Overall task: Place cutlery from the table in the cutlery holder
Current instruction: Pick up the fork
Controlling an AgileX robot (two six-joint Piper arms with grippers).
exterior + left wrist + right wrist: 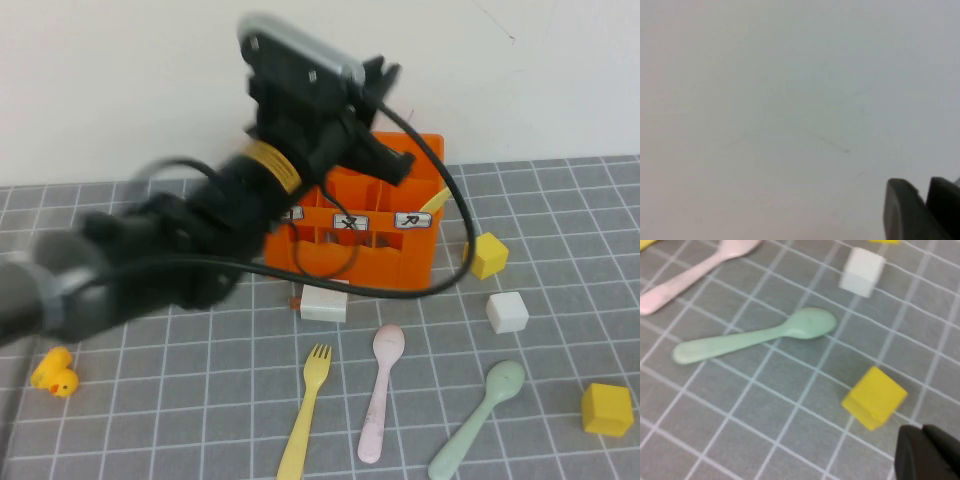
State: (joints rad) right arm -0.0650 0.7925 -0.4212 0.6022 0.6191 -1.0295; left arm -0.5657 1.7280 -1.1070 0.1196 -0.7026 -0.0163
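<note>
The orange cutlery holder (400, 255) stands at the back of the grey table (180, 400). A yellow knife (433, 202) leans inside its right end. My left gripper (388, 158) hangs above the holder, facing the wall; in the left wrist view its fingers (905, 210) stand close together with nothing between them. In front lie a yellow fork (305, 415), a pink spoon (383, 390) and a mint-green spoon (480, 420). My right gripper (926, 452) is shut and empty, well above the table.
A white block (324, 303) lies right in front of the holder. A white cube (507, 312) and two yellow cubes (487, 255) (607, 408) sit on the right. One yellow cube (874, 397) is nearest my right gripper in its wrist view. A yellow duck (55, 373) sits far left.
</note>
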